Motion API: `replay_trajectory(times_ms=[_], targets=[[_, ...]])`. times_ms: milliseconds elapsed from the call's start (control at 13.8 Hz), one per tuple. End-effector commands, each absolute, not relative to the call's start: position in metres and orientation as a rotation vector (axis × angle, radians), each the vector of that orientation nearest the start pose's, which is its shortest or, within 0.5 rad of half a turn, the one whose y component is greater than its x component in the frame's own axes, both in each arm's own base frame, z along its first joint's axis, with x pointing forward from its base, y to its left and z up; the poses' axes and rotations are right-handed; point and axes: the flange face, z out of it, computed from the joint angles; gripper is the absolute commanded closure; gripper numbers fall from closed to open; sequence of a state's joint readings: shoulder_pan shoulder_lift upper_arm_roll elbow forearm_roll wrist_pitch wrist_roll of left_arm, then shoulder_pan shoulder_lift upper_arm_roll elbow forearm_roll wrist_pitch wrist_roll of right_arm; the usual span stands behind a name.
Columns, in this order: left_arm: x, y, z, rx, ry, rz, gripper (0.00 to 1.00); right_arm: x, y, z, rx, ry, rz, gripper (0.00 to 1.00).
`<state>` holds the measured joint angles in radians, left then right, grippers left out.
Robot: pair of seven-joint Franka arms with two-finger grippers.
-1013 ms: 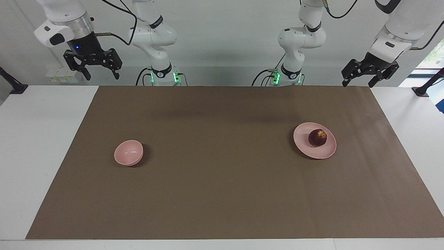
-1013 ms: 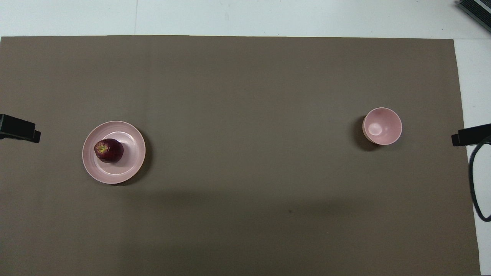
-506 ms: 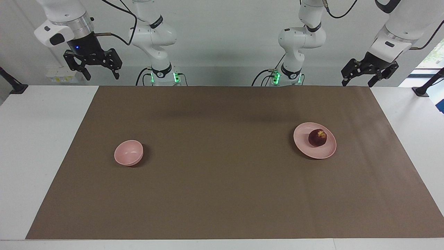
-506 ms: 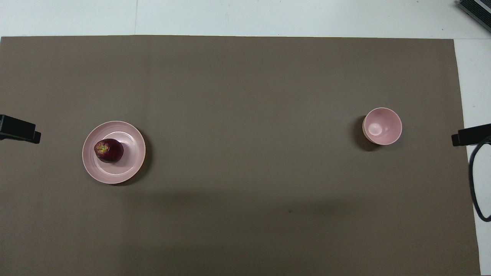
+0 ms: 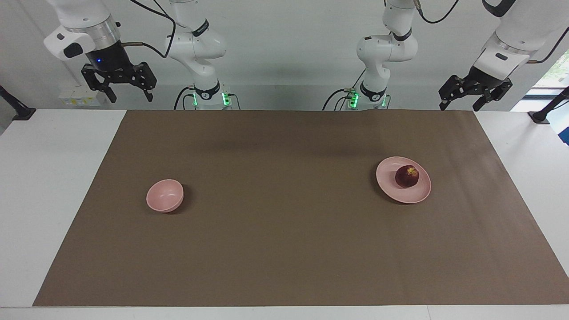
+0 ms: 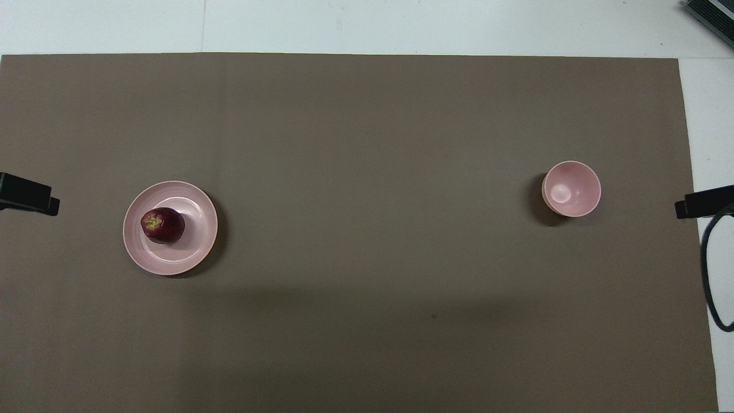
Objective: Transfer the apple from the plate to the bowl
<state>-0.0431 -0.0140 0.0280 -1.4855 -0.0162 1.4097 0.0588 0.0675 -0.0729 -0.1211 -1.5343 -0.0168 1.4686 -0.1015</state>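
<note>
A brown mat (image 5: pixel 284 222) covers the white tabletop (image 5: pixel 49 178), a plain white wall (image 5: pixel 293 53) rises above it, daylight at a window (image 5: pixel 553 73).

Two high cameras, half a turn apart.
One faces the robots across the table; the other looks steeply down from their end. Both share the brown mat (image 5: pixel 284 209), plate (image 6: pixel 195 252) and bowl (image 6: pixel 585 201).

One small round dark red apple (image 5: pixel 406 176) with yellowish top patch. One wide flat round pale pink plate (image 5: pixel 397 193). One small deep round pale pink bowl (image 5: pixel 165 195). One brown rectangular mat (image 5: pixel 284 231). One white table (image 5: pixel 49 186). Two white robot arms, one black two-finger gripper each: left gripper (image 5: pixel 474 101), right gripper (image 5: pixel 120 91). Two black clamp mounts, one per table end. Fruit total: one. Pink dishes total: two.
</note>
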Motion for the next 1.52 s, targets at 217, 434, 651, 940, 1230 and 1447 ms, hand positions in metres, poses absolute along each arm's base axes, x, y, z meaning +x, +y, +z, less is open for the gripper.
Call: replay_trajectory(times_ms=[217, 434, 651, 940, 1230, 1447], targets=[[0.529, -0.007, 0.663, -3.153, 0.119, 0.087, 0.00, 0.513, -0.034, 0.674, -3.148, -0.099, -0.003, 0.00], [0.528, -0.014, 0.661, -3.152, 0.150, 0.092, 0.00, 0.513, -0.034, 0.674, -3.148, -0.097, -0.003, 0.00], [0.526, -0.014, 0.659, -3.154, 0.158, 0.096, 0.00, 0.513, -0.034, 0.674, -3.148, -0.099, -0.003, 0.00], [0.527, -0.014, 0.640, -3.156, 0.157, 0.099, 0.00, 0.513, -0.034, 0.674, -3.148, -0.099, -0.003, 0.00], [0.529, -0.014, 0.597, -3.156, 0.159, 0.128, 0.00, 0.513, -0.033, 0.674, -3.148, -0.099, -0.003, 0.00], [0.530, -0.014, 0.567, -3.156, 0.157, 0.121, 0.00, 0.513, -0.034, 0.674, -3.148, -0.099, -0.003, 0.00]])
